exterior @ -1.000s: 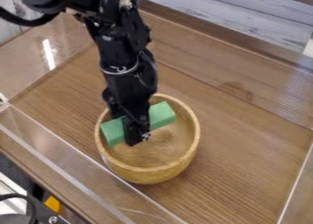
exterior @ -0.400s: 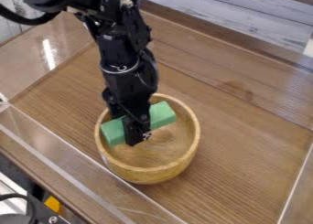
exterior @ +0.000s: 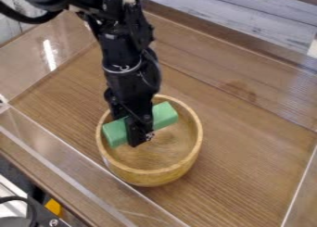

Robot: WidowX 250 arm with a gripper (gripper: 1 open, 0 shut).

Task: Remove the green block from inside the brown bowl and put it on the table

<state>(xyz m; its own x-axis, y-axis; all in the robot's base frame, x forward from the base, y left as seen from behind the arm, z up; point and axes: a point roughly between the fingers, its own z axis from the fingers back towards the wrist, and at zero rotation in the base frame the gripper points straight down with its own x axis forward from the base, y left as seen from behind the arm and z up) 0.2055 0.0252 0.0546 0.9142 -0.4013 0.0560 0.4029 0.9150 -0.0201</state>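
Here, one round light-tan wooden bowl (exterior: 151, 148) with a thick rim sits on the brown wood-grain table (exterior: 235, 92), toward the table's near edge and closer to its left side than its right. Inside the bowl lies one small matte green rectangular block (exterior: 161, 115) with rounded edges, resting at a slant with one end toward the bowl's left rim and the other toward its far rim. There is one black robot arm (exterior: 124, 55), reaching down from the upper left corner, and its single gripper (exterior: 137, 133) points straight down into the bowl. The jaws are closed, clamped on the middle of the green block, which is still inside the bowl and not on the table.

The arm covers the central stretch of the block, so only its two ends show, one on each side of the black fingers. The fingertips themselves are dark against the shadowed inside of the bowl and hard to separate from one another. The bowl's far rim is partly hidden behind the arm. Whether the block touches the bowl's floor or hangs just above it cannot be made out.

Clear acrylic walls (exterior: 56, 138) border the table; the near one catches glare and blurs the table's near left corner. The arm's upper part is cut off by the top edge. A pale planked surface (exterior: 247, 18) lies beyond the far wall.
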